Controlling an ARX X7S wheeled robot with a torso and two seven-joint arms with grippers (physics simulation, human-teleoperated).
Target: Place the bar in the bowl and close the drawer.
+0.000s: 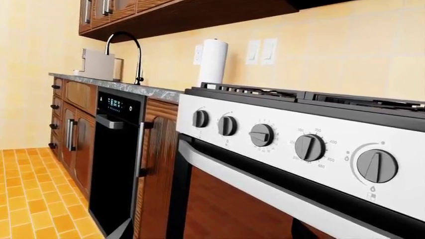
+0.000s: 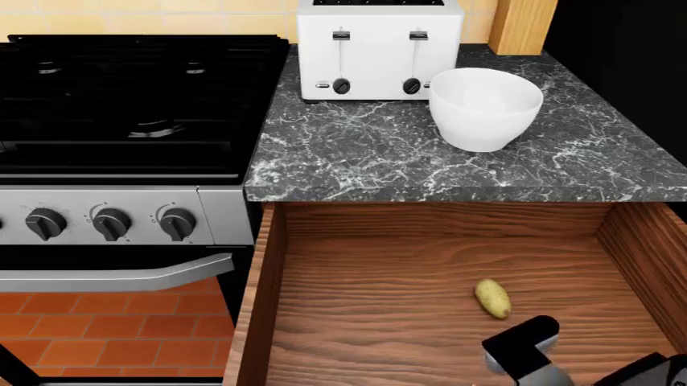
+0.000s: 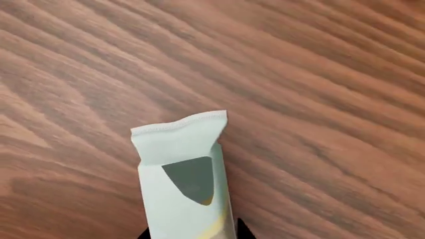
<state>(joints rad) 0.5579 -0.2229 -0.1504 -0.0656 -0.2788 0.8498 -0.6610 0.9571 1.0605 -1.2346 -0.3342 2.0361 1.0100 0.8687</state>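
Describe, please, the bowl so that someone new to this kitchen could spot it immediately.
Start at the dark marbled countertop to the right of the stove, above the open wooden drawer. The bowl stands near the counter's right side, just in front and to the right of the white toaster. It is round, deep and plain glossy white, while the toaster is boxy with two levers.

Right arm's end part [image 2: 523, 347]: boxy glossy black block with rounded corners, joined to a pale grey cylindrical piece below it; dark black edge of a further link at the head view's lower right corner. Two small black tips barely visible in the right wrist view.
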